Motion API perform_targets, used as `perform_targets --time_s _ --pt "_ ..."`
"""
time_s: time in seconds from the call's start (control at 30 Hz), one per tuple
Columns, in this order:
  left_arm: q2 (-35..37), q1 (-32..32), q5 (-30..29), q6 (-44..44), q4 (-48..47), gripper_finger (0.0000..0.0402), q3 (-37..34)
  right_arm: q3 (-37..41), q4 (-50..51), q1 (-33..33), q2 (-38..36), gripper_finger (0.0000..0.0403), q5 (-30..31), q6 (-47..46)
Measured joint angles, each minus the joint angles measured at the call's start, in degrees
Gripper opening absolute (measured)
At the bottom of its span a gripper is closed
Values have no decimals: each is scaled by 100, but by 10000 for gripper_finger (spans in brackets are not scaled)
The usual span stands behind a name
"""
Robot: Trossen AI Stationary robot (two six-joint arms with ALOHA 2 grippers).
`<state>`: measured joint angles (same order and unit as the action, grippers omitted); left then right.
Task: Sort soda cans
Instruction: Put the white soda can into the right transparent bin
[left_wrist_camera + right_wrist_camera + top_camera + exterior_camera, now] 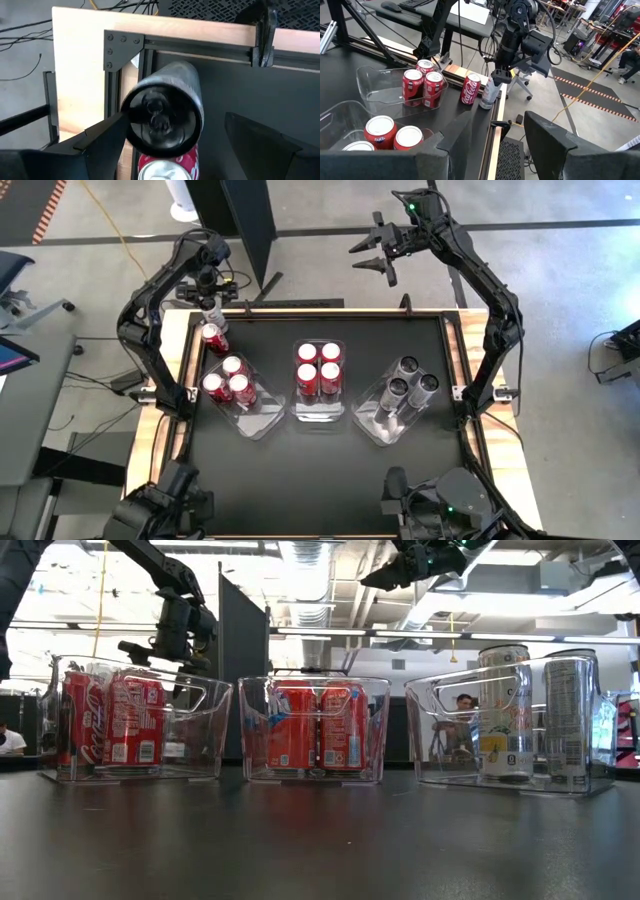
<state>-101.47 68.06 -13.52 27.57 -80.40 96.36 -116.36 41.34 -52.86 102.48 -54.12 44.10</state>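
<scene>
Left gripper [212, 308] at table's far-left corner, fingers around silver can [214, 318], beside red can [215, 338], right gripper [376, 258] raised beyond table [300, 480], fingers apart, empty, other cans in bins [262, 424].

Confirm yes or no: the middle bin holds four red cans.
Yes: the high view shows the middle bin with four red cans standing in a two-by-two block inside it.

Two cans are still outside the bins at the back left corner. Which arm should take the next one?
Left. The left pincer is right over the silver can, with the loose red can beside it. The right pincer is open, raised beyond the table's far edge, well away.
</scene>
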Motion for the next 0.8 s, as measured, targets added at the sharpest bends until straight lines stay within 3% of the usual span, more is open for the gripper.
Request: perform_targets --time_s 0.8 --pt "7 -7 -201 303 21 329 60 -2 42 0 1 199 -1 -13"
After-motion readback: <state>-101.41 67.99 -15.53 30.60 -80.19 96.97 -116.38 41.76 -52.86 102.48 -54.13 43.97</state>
